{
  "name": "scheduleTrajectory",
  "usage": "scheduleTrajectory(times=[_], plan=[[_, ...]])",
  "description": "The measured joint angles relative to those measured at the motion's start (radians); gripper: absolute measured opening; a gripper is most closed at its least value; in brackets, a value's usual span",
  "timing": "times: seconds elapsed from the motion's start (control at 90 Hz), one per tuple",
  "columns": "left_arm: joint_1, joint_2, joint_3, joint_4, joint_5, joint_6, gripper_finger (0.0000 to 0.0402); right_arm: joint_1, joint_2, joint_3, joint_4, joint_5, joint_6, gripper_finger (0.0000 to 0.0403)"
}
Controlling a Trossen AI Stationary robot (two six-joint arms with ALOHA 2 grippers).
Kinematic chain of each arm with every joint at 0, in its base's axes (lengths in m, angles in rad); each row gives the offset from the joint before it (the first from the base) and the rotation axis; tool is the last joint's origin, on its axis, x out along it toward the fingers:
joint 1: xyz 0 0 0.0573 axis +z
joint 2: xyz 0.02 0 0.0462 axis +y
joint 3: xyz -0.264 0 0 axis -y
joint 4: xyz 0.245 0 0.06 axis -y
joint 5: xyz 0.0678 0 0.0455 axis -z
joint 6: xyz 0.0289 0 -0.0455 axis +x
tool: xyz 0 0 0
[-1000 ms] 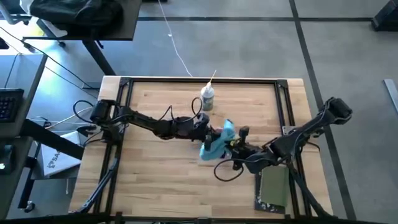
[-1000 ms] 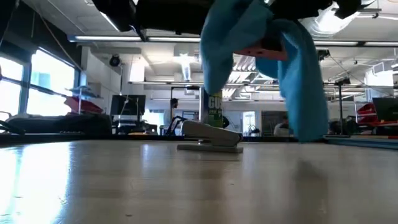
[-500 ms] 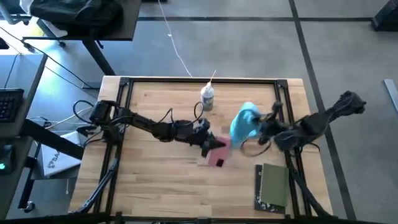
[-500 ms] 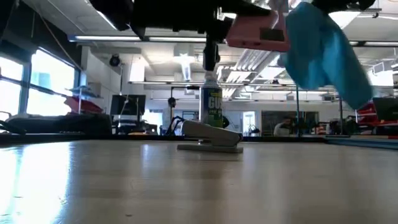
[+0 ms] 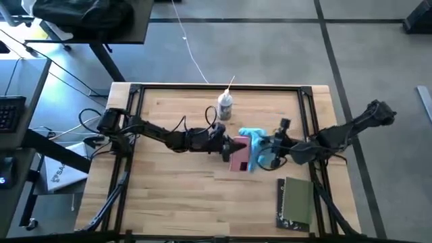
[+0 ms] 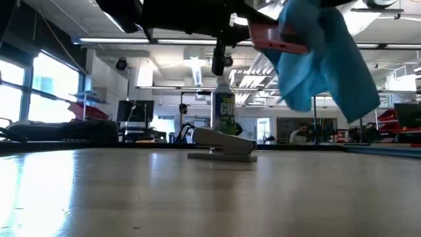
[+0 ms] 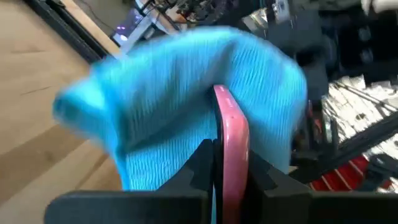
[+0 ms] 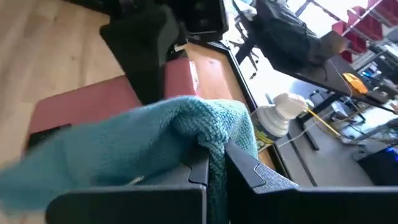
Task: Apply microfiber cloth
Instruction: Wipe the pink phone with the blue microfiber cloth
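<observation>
A light wooden table (image 5: 175, 182) with a dark frame carries a white bottle (image 5: 225, 105) — upright — a grey oblong thing (image 6: 222, 145) and a dark olive book (image 5: 296, 202).

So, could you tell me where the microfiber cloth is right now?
In the high view the microfiber cloth hangs mid-table from the right gripper, draped against the pink slab held by the left gripper, below the bottle.

One microfiber cloth (image 5: 254, 143), one pink phone-like slab (image 5: 237, 154), one bottle (image 5: 225, 106), one green book (image 5: 296, 202), one grey stapler-like thing (image 6: 222, 145).
</observation>
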Motion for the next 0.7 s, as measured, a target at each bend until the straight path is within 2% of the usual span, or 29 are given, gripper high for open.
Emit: scheduleTrajectory(times=[0.244, 0.433, 0.7], plan=[[-0.007, 0.001, -0.004, -0.021, -0.041, 0.001, 0.0012, -0.028, 0.123, 0.000, 0.068, 0.009, -0.051, 0.0000], [-0.019, 0.001, -0.002, -0.038, -0.062, -0.004, 0.0012, -0.033, 0.132, 0.000, 0.147, 0.013, -0.146, 0.0000], [-0.032, 0.001, -0.002, -0.023, -0.066, 0.017, 0.0012, -0.044, 0.131, 0.001, 0.126, 0.015, -0.202, 0.0000]])
